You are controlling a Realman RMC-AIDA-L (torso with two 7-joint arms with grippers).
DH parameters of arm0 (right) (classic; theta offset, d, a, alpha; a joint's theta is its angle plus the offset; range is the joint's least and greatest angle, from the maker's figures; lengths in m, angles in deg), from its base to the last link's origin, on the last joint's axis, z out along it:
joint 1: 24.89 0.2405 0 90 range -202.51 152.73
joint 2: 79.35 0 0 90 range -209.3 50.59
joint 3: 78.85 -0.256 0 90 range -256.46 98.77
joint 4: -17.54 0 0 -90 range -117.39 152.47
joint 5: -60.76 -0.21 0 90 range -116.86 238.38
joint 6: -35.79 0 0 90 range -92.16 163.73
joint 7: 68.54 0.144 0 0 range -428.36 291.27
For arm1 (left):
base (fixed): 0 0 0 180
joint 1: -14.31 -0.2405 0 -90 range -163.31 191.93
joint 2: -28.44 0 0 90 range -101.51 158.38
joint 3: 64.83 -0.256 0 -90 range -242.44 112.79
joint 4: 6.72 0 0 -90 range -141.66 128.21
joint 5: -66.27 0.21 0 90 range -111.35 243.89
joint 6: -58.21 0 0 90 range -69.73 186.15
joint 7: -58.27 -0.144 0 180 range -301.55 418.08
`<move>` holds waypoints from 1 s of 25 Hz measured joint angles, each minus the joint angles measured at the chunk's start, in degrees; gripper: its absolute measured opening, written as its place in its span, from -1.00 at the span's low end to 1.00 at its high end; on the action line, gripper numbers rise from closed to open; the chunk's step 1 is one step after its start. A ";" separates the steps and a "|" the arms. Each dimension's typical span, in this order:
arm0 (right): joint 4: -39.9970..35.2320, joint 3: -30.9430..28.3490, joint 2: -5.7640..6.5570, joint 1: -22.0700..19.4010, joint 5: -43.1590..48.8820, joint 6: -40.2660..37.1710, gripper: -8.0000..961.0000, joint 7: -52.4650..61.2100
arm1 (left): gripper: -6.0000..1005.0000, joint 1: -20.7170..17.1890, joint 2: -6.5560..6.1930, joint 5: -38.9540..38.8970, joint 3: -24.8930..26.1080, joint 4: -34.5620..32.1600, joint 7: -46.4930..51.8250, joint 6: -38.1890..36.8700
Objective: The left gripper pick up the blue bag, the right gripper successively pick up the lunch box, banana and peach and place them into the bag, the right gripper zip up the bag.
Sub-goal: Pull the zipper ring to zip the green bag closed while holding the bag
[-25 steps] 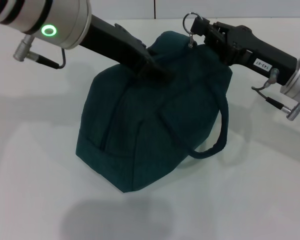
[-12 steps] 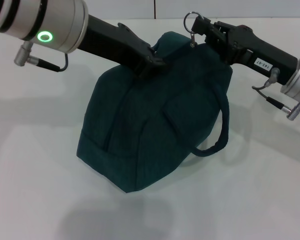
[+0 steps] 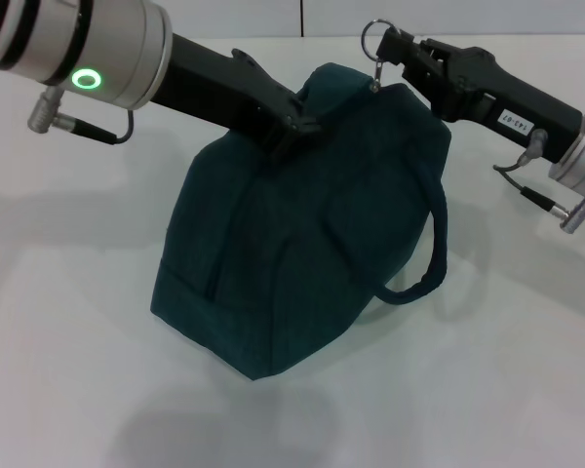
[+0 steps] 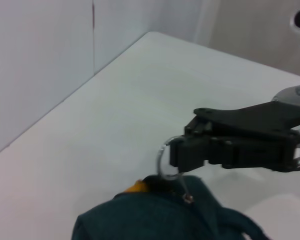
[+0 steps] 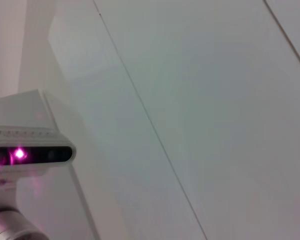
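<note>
The blue bag stands tilted on the white table, one loop handle hanging down its right side. My left gripper is shut on fabric at the bag's top ridge. My right gripper is at the bag's top far end, shut on the metal ring of the zipper pull, which hangs down to the bag. In the left wrist view the right gripper holds the ring just above the bag, and a bit of the banana shows at the opening. Lunch box and peach are hidden.
The white table spreads around the bag, with a wall line behind it. The right wrist view shows only wall panels and a camera housing with a magenta light.
My right gripper has stayed almost in place with the ring. My left gripper has drawn back a little along the bag's top, and the bag's top edge has risen slightly.
</note>
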 joint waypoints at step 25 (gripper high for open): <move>7.27 -3.97 0.65 -0.54 -5.07 3.41 -0.86 0.31 | -0.85 -7.40 -0.12 -19.41 8.46 -0.09 -9.73 -3.18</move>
